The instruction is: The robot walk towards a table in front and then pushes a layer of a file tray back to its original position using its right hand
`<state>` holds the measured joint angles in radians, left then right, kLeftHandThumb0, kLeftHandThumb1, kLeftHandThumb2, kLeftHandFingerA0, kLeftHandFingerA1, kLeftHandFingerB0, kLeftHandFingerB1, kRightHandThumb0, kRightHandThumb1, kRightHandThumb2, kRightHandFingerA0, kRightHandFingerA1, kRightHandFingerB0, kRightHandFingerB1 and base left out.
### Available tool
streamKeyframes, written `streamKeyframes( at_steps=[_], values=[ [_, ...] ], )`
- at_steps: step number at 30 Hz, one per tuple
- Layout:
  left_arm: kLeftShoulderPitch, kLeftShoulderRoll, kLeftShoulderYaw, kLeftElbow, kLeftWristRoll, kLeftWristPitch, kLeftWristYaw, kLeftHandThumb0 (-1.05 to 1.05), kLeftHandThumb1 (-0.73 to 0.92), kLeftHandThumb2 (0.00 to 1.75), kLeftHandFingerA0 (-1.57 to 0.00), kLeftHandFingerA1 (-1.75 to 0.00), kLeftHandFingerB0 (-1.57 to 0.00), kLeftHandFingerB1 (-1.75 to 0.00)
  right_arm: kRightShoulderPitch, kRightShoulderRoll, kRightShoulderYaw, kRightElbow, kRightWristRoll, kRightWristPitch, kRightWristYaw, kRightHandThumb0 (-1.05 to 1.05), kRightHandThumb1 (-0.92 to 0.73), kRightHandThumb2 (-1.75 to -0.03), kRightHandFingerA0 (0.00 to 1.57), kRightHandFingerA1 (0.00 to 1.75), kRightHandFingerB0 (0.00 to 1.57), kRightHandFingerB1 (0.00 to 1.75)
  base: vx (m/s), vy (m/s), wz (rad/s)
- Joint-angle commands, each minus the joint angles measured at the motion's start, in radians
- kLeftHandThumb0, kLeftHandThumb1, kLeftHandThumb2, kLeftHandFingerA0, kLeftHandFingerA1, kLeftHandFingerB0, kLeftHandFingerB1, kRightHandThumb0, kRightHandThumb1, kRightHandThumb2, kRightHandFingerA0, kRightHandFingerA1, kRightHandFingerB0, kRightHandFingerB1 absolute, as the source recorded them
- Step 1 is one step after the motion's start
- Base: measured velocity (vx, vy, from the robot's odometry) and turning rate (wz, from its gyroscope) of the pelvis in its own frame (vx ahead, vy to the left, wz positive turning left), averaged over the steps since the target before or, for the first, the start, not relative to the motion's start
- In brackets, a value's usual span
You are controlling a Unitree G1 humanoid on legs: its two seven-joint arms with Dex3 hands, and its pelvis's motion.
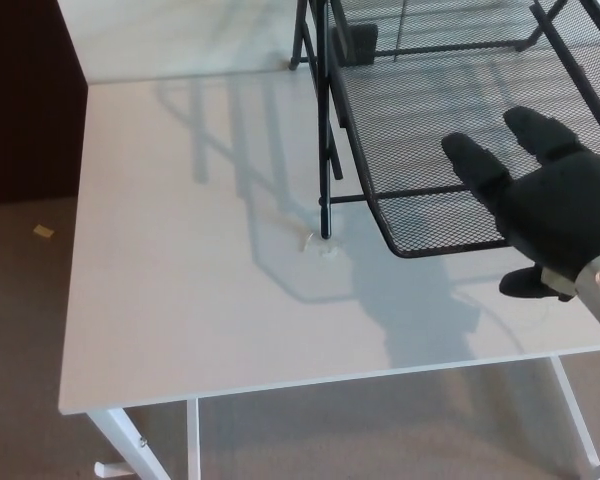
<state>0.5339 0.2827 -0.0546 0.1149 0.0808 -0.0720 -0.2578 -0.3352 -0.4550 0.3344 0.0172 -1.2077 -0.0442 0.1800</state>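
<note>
Black wire-mesh file tray [460, 60] stood at the far right of the white surface [200, 250], its lower layer [430, 150] jutting out toward me past the frame's front post. No brand, label or writing was readable. My right hand [555, 215] sat at that layer's front rim, fingers [477, 165] spread and laid over the mesh, thumb below the rim, gripping nothing. Brown floor [20, 300] lay left.

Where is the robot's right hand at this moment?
In the head view the right hand is at the right side, at the front edge of the pulled-out mesh tray, above the white table, with its fingers lying over the mesh.
</note>
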Motion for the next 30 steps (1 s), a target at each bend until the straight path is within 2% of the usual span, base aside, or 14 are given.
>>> streamKeyframes(
  at_steps=[1, 6, 14, 20, 24, 28, 30],
  values=[
    [0.002, 0.019, -0.001, 0.004, 0.018, 0.017, 0.001, -0.24, 0.70, 0.61, -0.47, -0.40, -0.39, -0.37, 0.065, -0.040, -0.019, -0.085, 0.052, 0.012, 0.037, -0.80, -0.49, -0.83, 0.00, 0.00, 0.00, 0.00, 0.00, 0.000, 0.00],
    [0.002, 0.018, -0.003, -0.004, 0.024, 0.020, 0.004, -0.24, 0.70, 0.61, -0.47, -0.40, -0.40, -0.37, 0.146, -0.072, -0.041, -0.199, 0.093, -0.016, 0.031, -0.79, -0.47, -0.82, 0.00, 0.00, 0.00, 0.00, 0.00, 0.000, 0.00],
    [-0.014, 0.021, -0.004, 0.011, 0.030, 0.009, 0.002, -0.24, 0.70, 0.61, -0.48, -0.40, -0.39, -0.37, 0.328, -0.125, -0.117, -0.402, 0.177, -0.028, 0.097, -0.78, -0.46, -0.79, 0.00, 0.00, 0.00, 0.02, 0.00, 0.000, 0.00],
    [-0.009, 0.029, -0.009, 0.012, 0.038, 0.008, 0.001, -0.23, 0.70, 0.61, -0.47, -0.40, -0.39, -0.37, 0.595, -0.165, -0.268, -0.627, 0.258, -0.097, 0.024, -0.78, -0.46, -0.79, 0.00, 0.00, 0.00, 0.00, 0.00, 0.000, 0.01],
    [-0.011, 0.024, -0.009, 0.027, 0.037, 0.003, 0.009, -0.23, 0.69, 0.61, -0.49, -0.40, -0.40, -0.37, 0.729, -0.151, -0.372, -0.728, 0.321, -0.151, -0.011, -0.81, -0.48, -0.78, 0.00, 0.00, 0.00, 0.00, 0.00, 0.000, 0.00],
    [-0.014, 0.030, -0.020, 0.036, 0.051, -0.005, 0.010, -0.24, 0.70, 0.61, -0.48, -0.40, -0.39, -0.37, 0.946, -0.115, -0.508, -0.830, 0.393, -0.254, -0.087, -0.86, -0.52, -0.80, 0.00, 0.00, 0.00, 0.00, 0.00, 0.000, 0.00],
    [-0.005, 0.029, -0.020, 0.030, 0.054, 0.003, 0.014, -0.24, 0.70, 0.61, -0.48, -0.40, -0.39, -0.37, 1.037, -0.083, -0.549, -0.845, 0.425, -0.319, -0.143, -0.79, -0.47, -0.75, 0.00, 0.00, 0.00, 0.00, 0.00, 0.000, 0.00]
  ],
)
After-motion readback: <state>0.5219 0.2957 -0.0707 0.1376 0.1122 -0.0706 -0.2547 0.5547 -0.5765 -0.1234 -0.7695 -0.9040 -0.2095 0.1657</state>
